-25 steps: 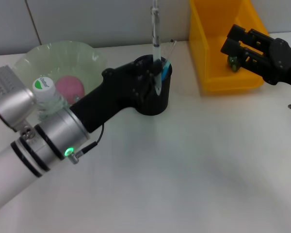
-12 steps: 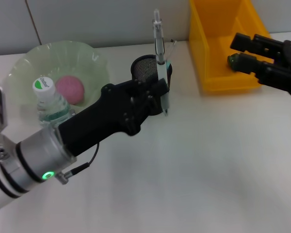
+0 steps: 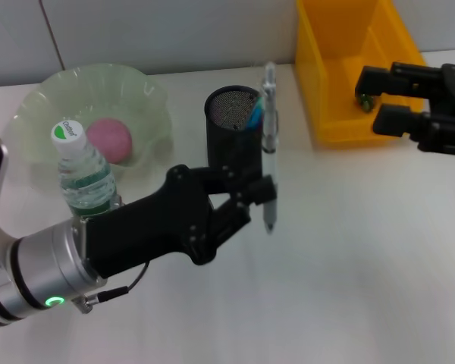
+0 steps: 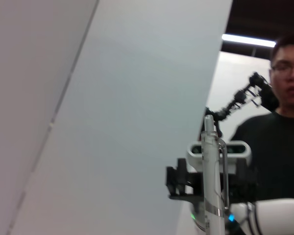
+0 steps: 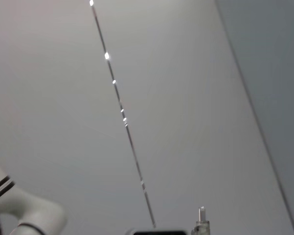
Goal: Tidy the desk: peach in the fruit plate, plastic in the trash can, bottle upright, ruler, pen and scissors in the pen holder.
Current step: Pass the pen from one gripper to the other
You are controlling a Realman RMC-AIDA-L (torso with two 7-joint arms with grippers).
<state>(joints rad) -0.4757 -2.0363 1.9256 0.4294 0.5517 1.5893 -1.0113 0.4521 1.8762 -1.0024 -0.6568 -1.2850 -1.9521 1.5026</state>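
At the upper left of the head view sits the fruit plate [image 3: 148, 98], with the peach [image 3: 108, 139] lying inside it. Just in front of the plate the bottle [image 3: 82, 176] stands upright on the desk [image 3: 349, 273], cap up.

From the lower left the left arm reaches toward the middle of the frame. The left gripper [image 3: 259, 191] is clamped on the pen [image 3: 269, 144], which it holds nearly upright, tip down, above the desk. The pen hangs just to the right of the pen holder [image 3: 231, 140] and slightly in front of it, outside the cup; its tip is clear of the desk surface. In the left wrist view the pen [image 4: 211, 186] rises straight up through the lower right of the picture.

The pen holder stands at the upper middle of the head view, and a light blue piece of the scissors [image 3: 254, 115] shows at its rim.

At the upper right is the trash can [image 3: 330, 76]. The right gripper [image 3: 375, 102] hovers over the can's right part, its jaws spread apart and holding nothing.
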